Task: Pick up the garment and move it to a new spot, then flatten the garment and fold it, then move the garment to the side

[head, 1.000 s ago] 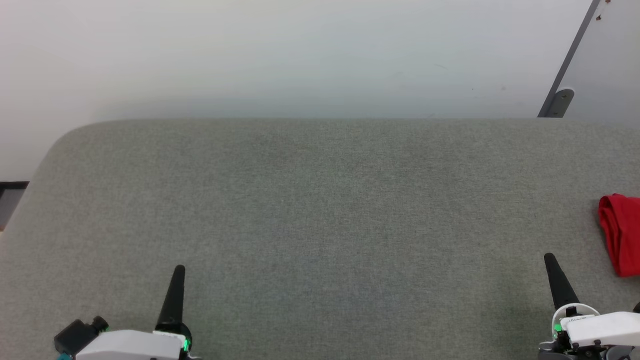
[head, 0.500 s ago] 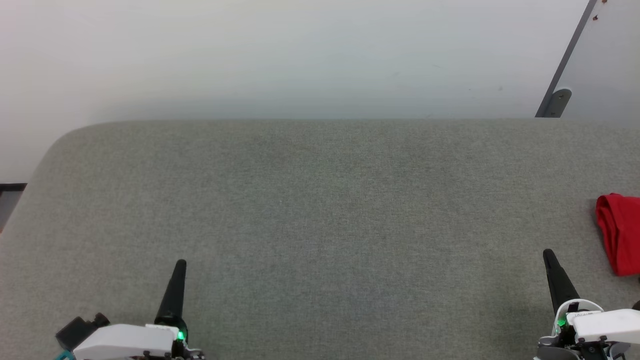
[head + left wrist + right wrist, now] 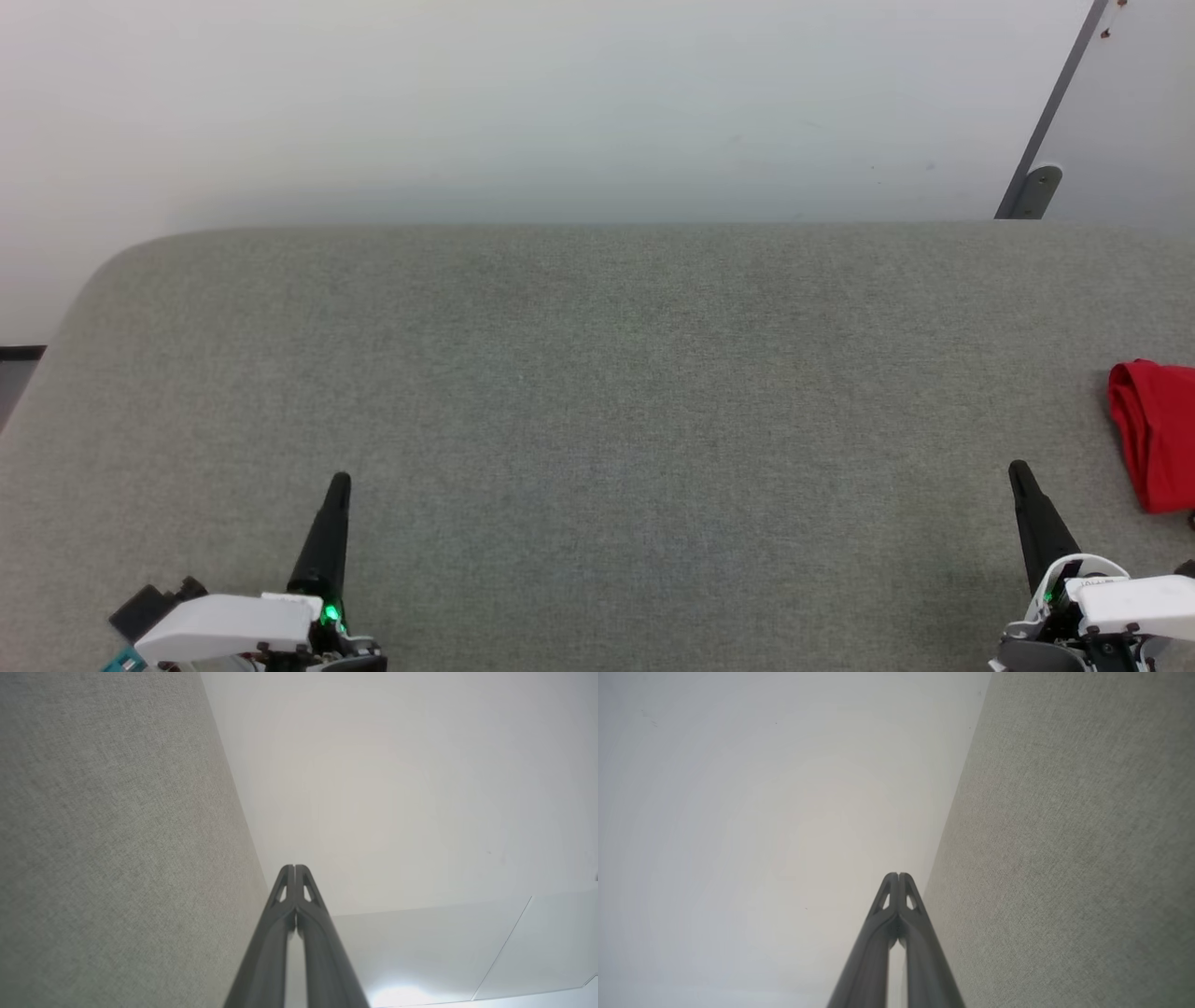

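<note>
The garment [image 3: 1156, 439], a red bundle on the right side of the counter [image 3: 597, 373], long axis running near-to-far, lies just right of and slightly beyond the right gripper [image 3: 1020, 471], well apart from the left gripper [image 3: 340, 482]; both closed, holding nothing.

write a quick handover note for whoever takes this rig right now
Left hand: shut, empty, at the near side of the grey table.
Right hand: shut, empty, also at the near side.
Red shirt: lies bunched or folded at the table's right side, cut off by the picture's edge, touched by neither hand.
Done: it looks set aside.
Left: check the fold; the hidden part cannot be judged.
</note>
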`<state>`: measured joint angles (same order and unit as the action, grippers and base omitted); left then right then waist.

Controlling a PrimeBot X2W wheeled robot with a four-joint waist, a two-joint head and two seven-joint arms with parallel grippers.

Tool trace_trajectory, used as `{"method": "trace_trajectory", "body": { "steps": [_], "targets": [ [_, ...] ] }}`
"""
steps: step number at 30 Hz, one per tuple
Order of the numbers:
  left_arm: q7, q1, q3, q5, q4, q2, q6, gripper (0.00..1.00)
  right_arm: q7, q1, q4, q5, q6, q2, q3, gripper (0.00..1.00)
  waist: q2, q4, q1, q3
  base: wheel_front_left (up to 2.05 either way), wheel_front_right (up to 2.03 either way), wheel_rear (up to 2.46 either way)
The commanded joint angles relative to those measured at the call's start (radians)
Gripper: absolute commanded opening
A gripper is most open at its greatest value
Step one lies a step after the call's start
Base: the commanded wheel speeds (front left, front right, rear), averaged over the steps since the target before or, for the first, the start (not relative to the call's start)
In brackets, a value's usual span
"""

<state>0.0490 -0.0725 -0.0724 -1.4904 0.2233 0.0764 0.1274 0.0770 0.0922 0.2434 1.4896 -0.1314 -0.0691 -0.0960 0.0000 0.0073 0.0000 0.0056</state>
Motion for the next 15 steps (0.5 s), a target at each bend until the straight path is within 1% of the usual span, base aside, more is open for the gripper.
{"method": "trace_trajectory", "body": {
  "steps": [1, 15],
  "targets": [
    [0.005, -0.014, -0.004, -0.022, 0.002, 0.001, 0.005, 0.0, 0.007, 0.015, -0.001, 0.021, 0.001, 0.004, -0.007, 0.0, 0.0, -0.001, 0.0, 0.0, 0.0, 0.0, 0.0],
    [0.034, -0.033, -0.01, -0.121, 0.018, -0.003, 0.005, 0.0, 0.032, 0.021, 0.001, 0.104, 0.001, 0.017, -0.017, 0.0, 0.0, -0.005, 0.0, -0.002, 0.0, 0.0, 0.0]
  ]
}}
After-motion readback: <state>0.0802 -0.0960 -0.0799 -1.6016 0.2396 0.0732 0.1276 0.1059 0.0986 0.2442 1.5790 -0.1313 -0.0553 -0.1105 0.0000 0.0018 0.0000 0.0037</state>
